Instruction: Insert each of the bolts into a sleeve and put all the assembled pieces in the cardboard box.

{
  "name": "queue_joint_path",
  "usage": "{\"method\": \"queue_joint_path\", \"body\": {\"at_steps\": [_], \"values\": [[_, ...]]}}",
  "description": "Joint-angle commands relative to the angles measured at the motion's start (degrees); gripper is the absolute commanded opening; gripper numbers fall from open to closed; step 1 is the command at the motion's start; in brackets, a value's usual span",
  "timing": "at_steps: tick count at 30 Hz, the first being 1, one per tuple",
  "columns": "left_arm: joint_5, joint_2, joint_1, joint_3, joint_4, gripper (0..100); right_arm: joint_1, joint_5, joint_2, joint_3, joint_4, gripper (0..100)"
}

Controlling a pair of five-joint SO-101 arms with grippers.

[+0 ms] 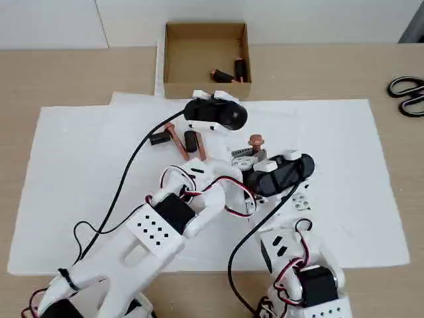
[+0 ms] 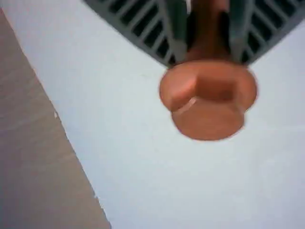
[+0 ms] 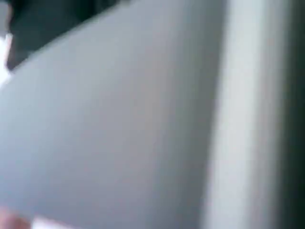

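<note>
Copper bolt (image 2: 208, 100) sits clamped in the left gripper (image 2: 208, 40), over white paper (image 2: 157, 186). The right gripper's state I cannot tell.

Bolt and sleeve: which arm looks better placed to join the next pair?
Left, most likely. Its claw grips a copper bolt, so it only needs a sleeve, and a loose black sleeve lies on the white paper.

The cardboard box (image 1: 195, 56) stands at the far side of the table (image 1: 59, 73), behind the sheet (image 1: 351, 152). Two assembled pieces (image 1: 240, 68) lie in its front right corner. Loose sleeves (image 1: 159, 138) and bolts (image 1: 173, 137) lie on the sheet, just left of centre. Scissors (image 1: 405, 95) lie on the table at the far right.
</note>
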Motion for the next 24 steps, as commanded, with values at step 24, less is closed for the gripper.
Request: {"method": "queue_joint_path", "body": {"at_steps": [24], "values": [[-0.09,-0.79,-9.67,-11.56,16.35,17,-0.22,-0.35,-0.92,-0.79,-1.19,0.3]]}}
